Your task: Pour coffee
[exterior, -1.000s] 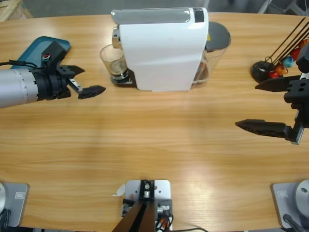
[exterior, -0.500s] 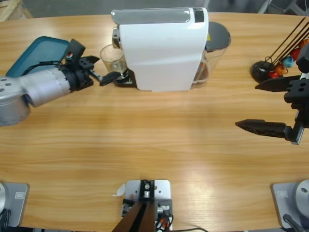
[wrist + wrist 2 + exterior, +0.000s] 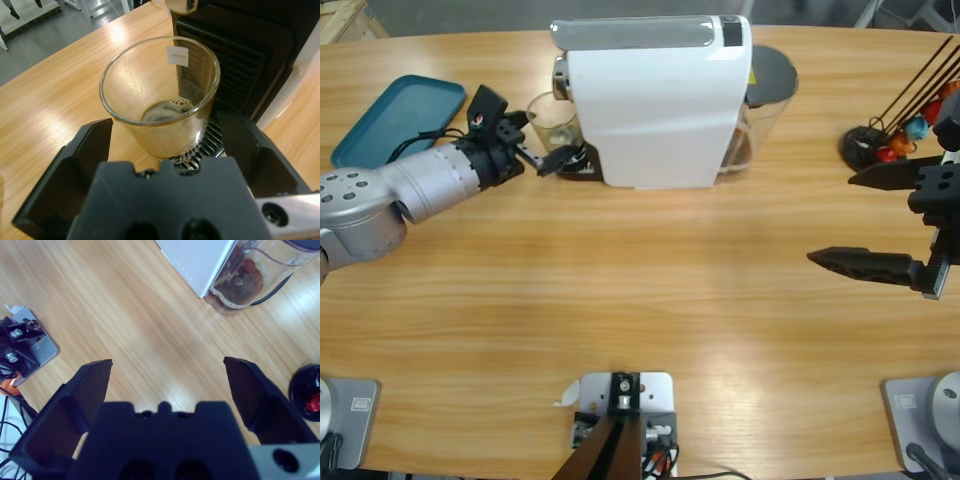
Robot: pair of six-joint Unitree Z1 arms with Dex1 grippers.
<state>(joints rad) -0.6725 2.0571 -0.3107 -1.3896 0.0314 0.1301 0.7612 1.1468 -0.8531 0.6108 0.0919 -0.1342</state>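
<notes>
In the high view, the left arm is coming in from the left edge of the frame, and the left gripper (image 3: 542, 150) is sitting at the clear glass (image 3: 554, 120) in the upper left part of the frame. Its 2 jaws are spread apart, 1 on each side of the glass, and they are not squeezing it. The glass is standing upright on the dark drip tray (image 3: 582, 165), right beside the white coffee machine (image 3: 655, 105).

The left wrist view is showing what the high view cannot show well. The coffee (image 3: 165, 109) is lying as a thin dark layer at the bottom of the glass (image 3: 161, 97), with a little foam on it. This view is also showing a small white label (image 3: 177, 56) on the far wall of the glass, and the metal grill (image 3: 207, 142) under it. The 2 black jaws are standing low on both sides with gaps to the glass.

The high view is showing the teal tray (image 3: 395, 115) at the upper left, behind the arm, and a black stand (image 3: 875, 145) with coloured capsules at the upper right.

The right gripper (image 3: 875, 215) is hanging at the right edge of the frame, well apart from the machine, with its jaws spread wide and nothing between them. The right wrist view is looking down on the bare wooden table (image 3: 125, 325), with the machine's clear water tank (image 3: 245, 280) at its top.
</notes>
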